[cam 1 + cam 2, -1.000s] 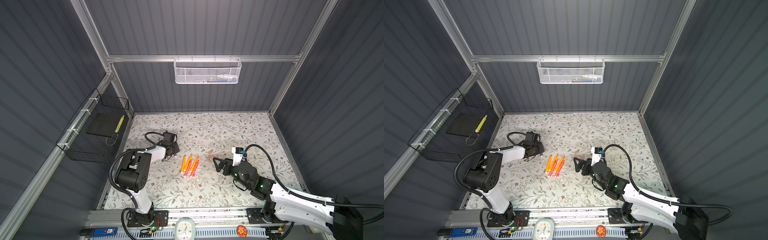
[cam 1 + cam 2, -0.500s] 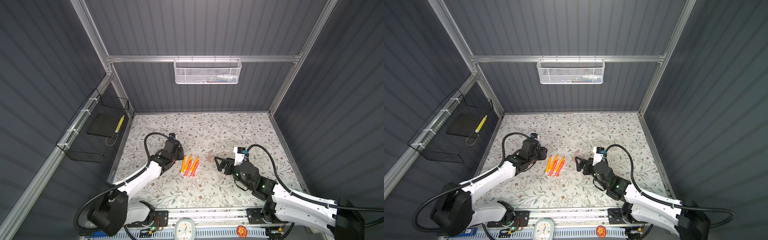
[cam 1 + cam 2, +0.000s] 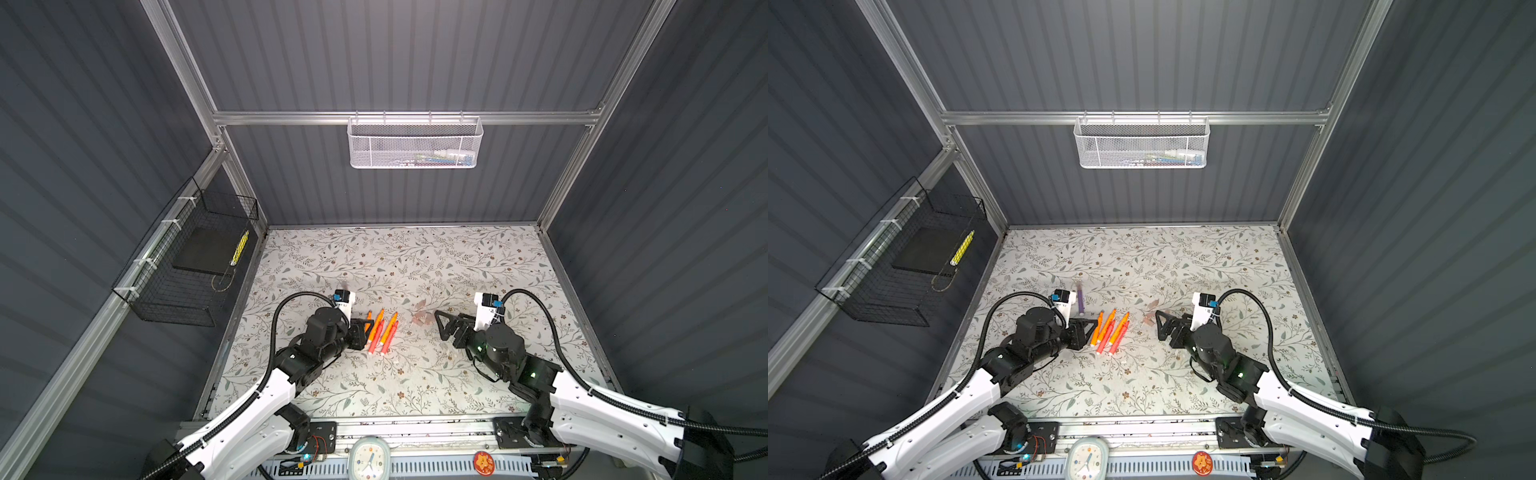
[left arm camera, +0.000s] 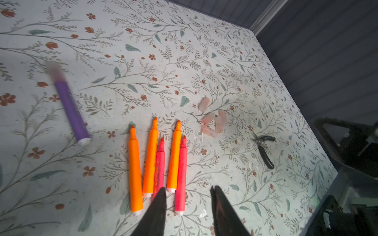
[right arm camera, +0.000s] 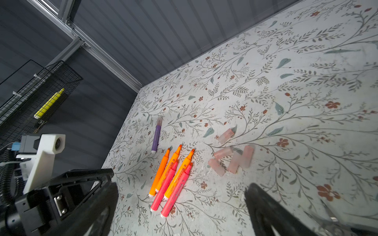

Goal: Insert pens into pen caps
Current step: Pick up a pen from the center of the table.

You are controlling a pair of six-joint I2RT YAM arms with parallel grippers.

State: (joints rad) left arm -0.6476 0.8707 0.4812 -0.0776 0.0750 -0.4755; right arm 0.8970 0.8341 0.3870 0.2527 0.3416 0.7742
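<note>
Five pens [image 4: 157, 163] lie side by side on the floral mat, three orange and two pink-red, seen in both top views [image 3: 382, 332] [image 3: 1111, 332]. A purple pen [image 4: 70, 108] lies apart to their left, blurred, with a translucent cap on its far end. Several loose pale pink pen caps [image 4: 212, 120] [image 5: 231, 157] sit in a cluster to the right of the row. My left gripper [image 4: 188, 188] hovers open over the pens' white ends, gripping nothing. One fingertip [image 4: 161, 194] hides a pink-red pen's end. My right gripper [image 5: 181, 190] stands wide open and empty, near the caps.
Small black-handled pliers [image 4: 264, 150] lie on the mat right of the caps. A black wire basket [image 3: 187, 266] with a yellow marker hangs on the left wall. A white mesh basket [image 3: 415, 143] hangs on the back rail.
My left arm has swung from the mat's left side to the near ends of the pen row. The purple pen now shows behind that wrist. The right arm has barely moved.
</note>
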